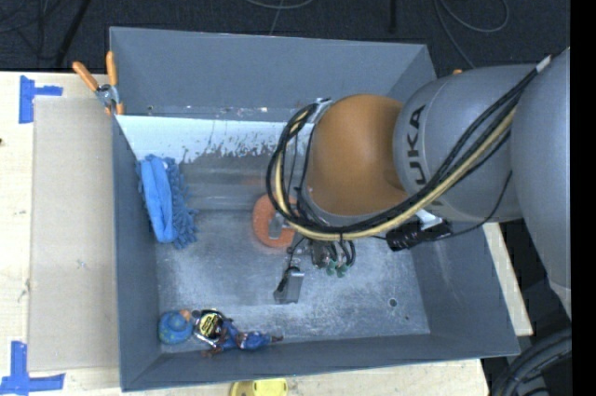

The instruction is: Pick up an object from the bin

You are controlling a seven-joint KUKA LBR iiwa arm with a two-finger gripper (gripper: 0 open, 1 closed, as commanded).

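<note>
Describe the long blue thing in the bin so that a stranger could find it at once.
Look at the grey bin and go to its left wall. Beside that wall lies a long blue shaggy thing. It is long and fringed, unlike the small blue-and-yellow toy by the front wall and the round orange thing mid-floor.

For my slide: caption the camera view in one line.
Gripper low in the grey bin, near an orange object; blue cloth at left.

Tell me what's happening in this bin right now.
A KUKA arm reaches into the grey bin from the right. Its gripper hangs over bare floor near the middle, beside an orange round thing. A blue shaggy cloth lies at the left, and small blue and yellow things lie in the front left corner.
</note>
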